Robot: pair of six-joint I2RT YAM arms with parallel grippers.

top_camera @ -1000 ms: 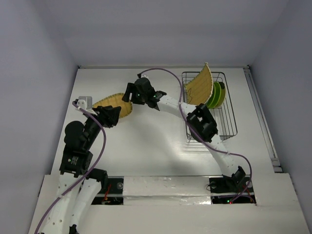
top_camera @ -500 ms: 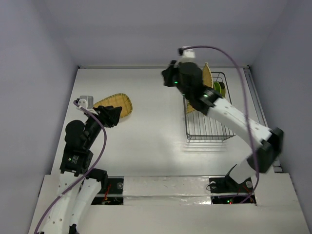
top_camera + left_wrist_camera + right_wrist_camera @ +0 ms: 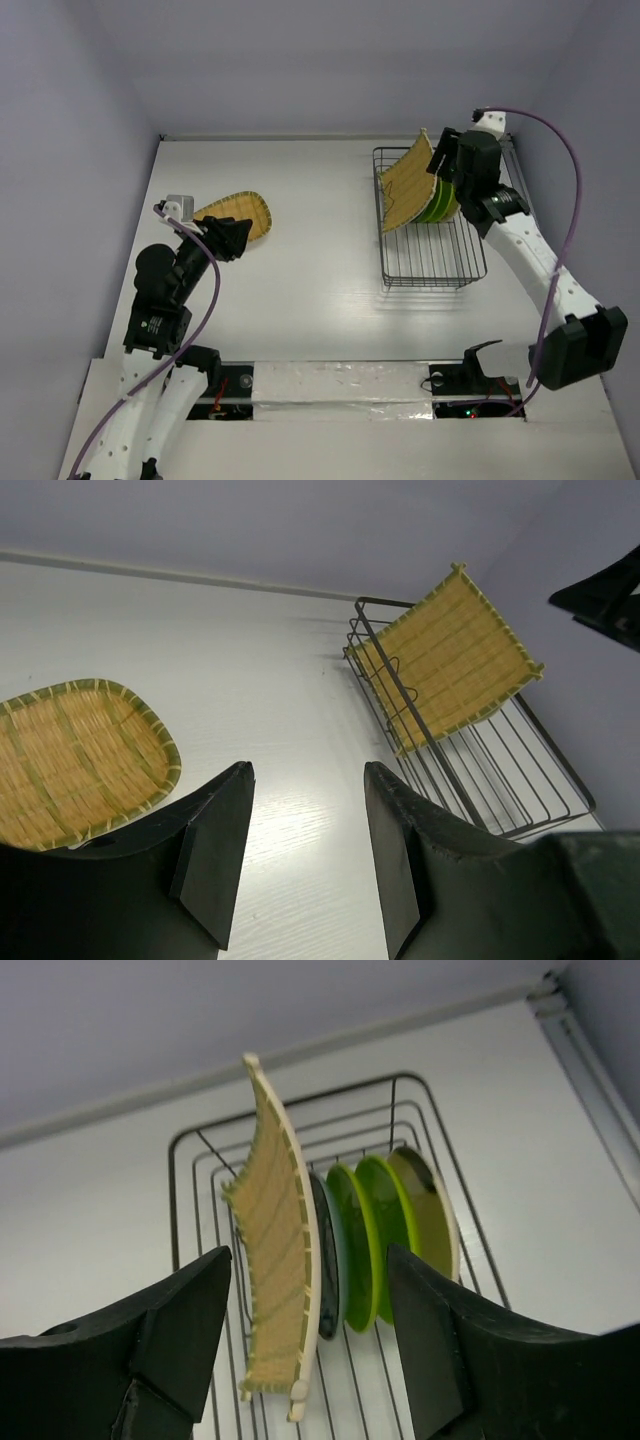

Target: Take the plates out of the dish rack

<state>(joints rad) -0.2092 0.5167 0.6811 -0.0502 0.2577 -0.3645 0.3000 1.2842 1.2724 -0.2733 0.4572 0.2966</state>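
While the rack [image 3: 435, 262] stands near the table's [image 3: 320, 260] right edge, top view: right gripper [image 3: 443, 168] over its far end, left gripper [image 3: 238, 232] just beside a flat tray [image 3: 238, 208], wide table between | left wrist: fingers [image 3: 215, 850] apart | right wrist: fingers [image 3: 185, 1330] apart; here alone the pale plate [image 3: 432, 1222] shows, upright in the rack beside green plates [image 3: 362, 1250], behind a leaning tray [image 3: 272, 1260].

- racked tray [image 3: 275, 1260]: straw-yellow weave, pale rim
- bench tray [image 3: 70, 755]: tan weave, greenish edge
- lime plates [image 3: 358, 1260]: two, glossy lime green
- dark plate [image 3: 322, 1250]: near black
- end plate [image 3: 432, 1225]: yellowish-olive, pale rim
- dish rack [image 3: 440, 260]: dark wire
- bench [image 3: 300, 260]: white
- cable [image 3: 570, 200]: purple
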